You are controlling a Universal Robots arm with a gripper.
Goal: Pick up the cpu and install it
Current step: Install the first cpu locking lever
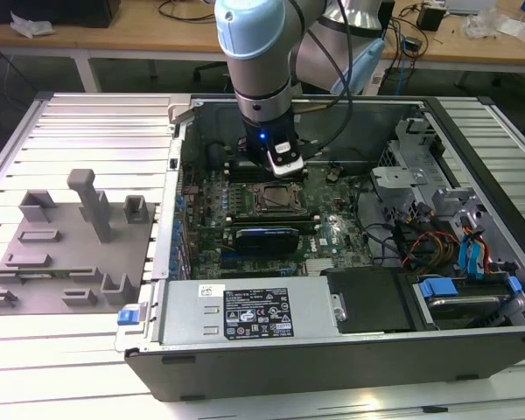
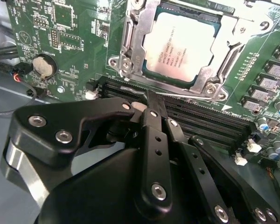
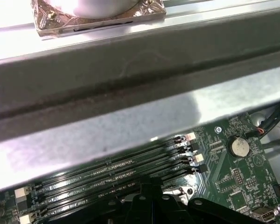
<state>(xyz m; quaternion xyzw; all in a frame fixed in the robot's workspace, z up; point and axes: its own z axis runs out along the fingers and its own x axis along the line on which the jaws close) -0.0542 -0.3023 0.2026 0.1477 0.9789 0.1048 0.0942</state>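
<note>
The cpu (image 2: 179, 44), a flat square chip with a silver-white top, lies inside the metal socket frame (image 2: 130, 35) on the green motherboard (image 2: 70, 28). My gripper (image 2: 151, 100) is shut, with nothing visible between its fingers. Its tips sit right at the thin lever wire (image 2: 191, 95) along the socket's edge, just beside the cpu. In the exterior view the gripper (image 1: 284, 166) hangs low inside the open computer case (image 1: 245, 350), at the far edge of the socket (image 1: 276, 199).
Rows of memory slots (image 2: 210, 121) run beside the socket, also seen as memory slots (image 3: 116, 170) with a coin battery (image 3: 238, 147) near them. The case wall (image 3: 130, 93) stands close by. Drive cages and cables (image 1: 437, 236) are at the exterior view's right, a grey fixture plate (image 1: 66, 254) at its left.
</note>
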